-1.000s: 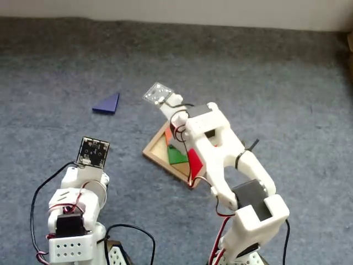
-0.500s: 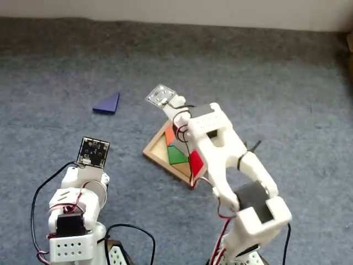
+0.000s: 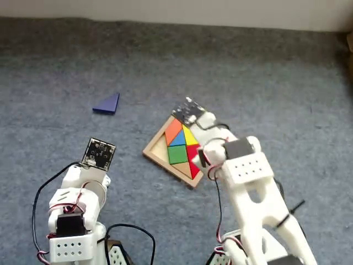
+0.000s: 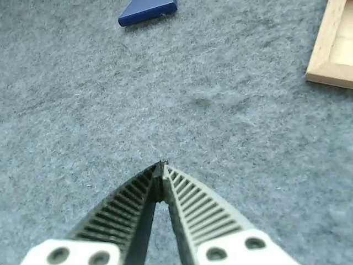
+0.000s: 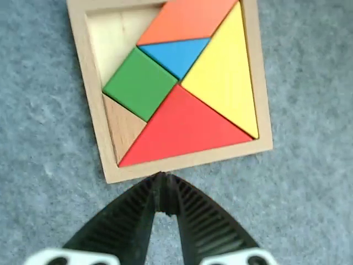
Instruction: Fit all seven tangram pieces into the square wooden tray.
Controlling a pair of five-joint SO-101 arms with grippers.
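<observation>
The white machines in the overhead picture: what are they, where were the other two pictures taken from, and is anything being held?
They are two small robot arms, each ending in a two-fingered gripper. The overhead picture comes from a fixed camera looking down. The left arm sits at the lower left, and the right arm stands beside the square wooden tray.

The other two pictures come from cameras on the wrists, looking along the dark fingers. The left gripper is shut over grey carpet, with a dark blue triangle lying loose ahead. The right gripper is shut just outside the tray's edge.

In the tray lie an orange piece, a blue piece, a yellow piece, a green piece and a red piece. Neither gripper holds anything.
</observation>
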